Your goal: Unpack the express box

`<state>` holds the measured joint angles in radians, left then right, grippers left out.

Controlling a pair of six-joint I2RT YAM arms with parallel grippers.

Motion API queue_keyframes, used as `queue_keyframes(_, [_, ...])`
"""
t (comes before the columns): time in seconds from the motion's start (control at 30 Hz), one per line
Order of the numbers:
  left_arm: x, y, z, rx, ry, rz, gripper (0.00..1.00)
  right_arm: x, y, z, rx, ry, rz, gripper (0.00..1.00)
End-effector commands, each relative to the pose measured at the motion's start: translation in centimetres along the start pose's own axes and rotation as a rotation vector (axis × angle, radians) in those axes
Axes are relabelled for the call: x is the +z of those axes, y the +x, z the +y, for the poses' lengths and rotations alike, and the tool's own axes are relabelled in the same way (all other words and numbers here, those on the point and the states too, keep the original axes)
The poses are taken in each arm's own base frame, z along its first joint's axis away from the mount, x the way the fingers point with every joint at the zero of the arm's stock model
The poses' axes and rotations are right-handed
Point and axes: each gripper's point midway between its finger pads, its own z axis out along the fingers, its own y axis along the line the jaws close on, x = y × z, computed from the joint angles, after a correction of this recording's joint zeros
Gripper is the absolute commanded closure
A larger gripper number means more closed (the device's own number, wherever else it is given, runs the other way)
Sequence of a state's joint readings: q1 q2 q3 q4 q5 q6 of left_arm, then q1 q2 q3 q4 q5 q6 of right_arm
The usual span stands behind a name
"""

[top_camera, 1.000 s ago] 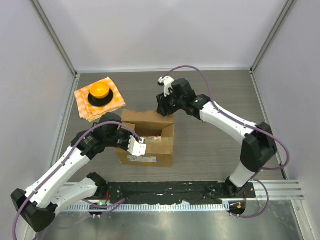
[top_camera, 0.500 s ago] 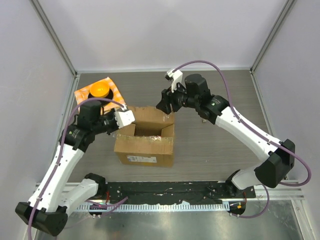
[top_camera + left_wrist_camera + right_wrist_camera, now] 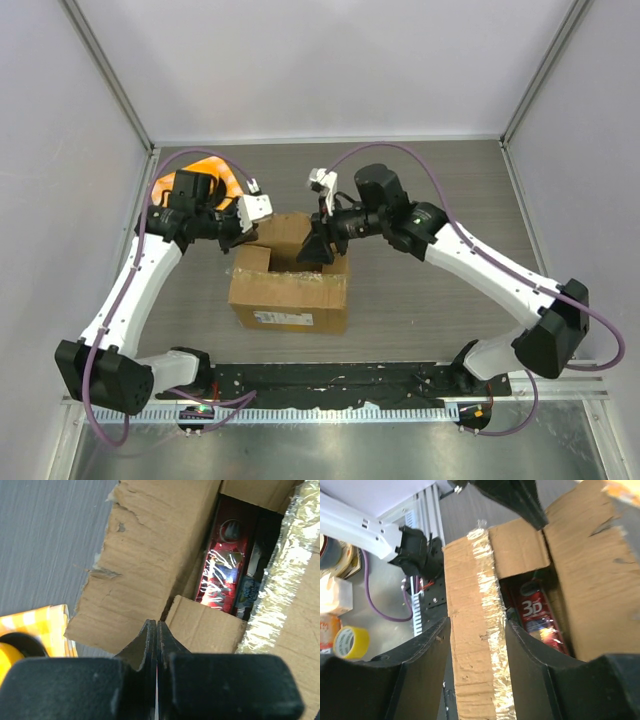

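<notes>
Express box (image 3: 290,290) is found open, just nearside-right of the orange cloth (image 3: 30,625); a red packet (image 3: 222,575) is exposed inside. Left gripper (image 3: 157,627), fingers pressed together, has been swung to the cloth-side flap. Right gripper (image 3: 476,625) has been raised to a taped flap (image 3: 470,680) away from the cloth, fingers spread astride it; clamping cannot be told. Contents judged reachable.

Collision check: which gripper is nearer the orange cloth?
Left. Left gripper is at the box's left flap, near the cloth; right gripper hovers over the taped flap, farther away.
</notes>
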<state>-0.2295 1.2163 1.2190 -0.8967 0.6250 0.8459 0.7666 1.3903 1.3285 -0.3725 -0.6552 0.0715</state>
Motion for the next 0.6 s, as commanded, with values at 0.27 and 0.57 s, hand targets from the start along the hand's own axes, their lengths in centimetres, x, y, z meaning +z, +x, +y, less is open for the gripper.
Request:
queue_keyframes(0.27, [1.0,0.8,-1.7,0.039,0.103,-0.022,1.00,4.2,7.2,-1.1,0.104,-0.040,0.163,0.34])
queue_keyframes(0.57, [2.2,1.7,-1.7,0.053,0.105,-0.032,0.99,5.2,8.8,-0.6,0.168,-0.102,0.171,0.31])
